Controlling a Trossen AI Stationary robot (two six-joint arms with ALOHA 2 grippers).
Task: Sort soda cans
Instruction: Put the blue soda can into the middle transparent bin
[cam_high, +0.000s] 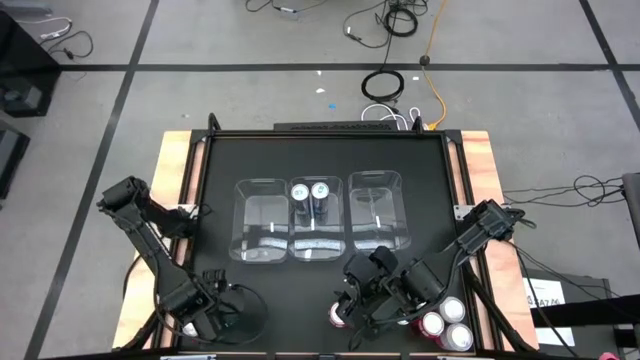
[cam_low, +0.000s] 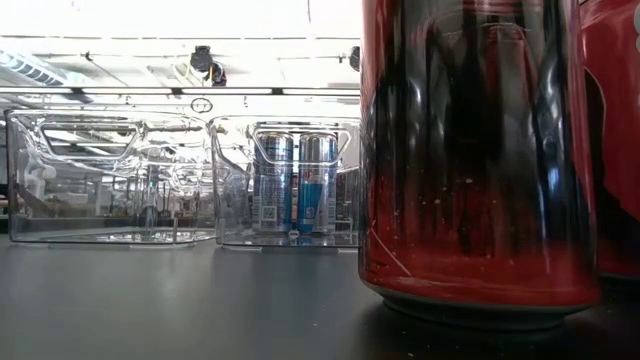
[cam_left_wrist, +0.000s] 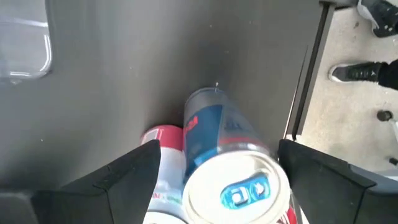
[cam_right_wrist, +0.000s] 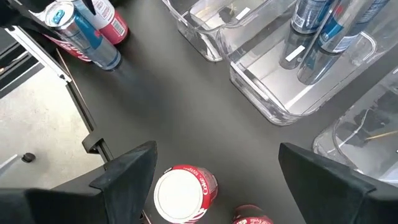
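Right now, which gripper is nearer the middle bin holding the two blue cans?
Right. The right gripper hovers open just in front of the middle bin, above a red can. The left gripper sits open at the table's front-left corner, over a blue can, farther off.

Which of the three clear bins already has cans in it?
The middle bin: two blue cans stand upright at its far end. The left bin and right bin hold no cans.
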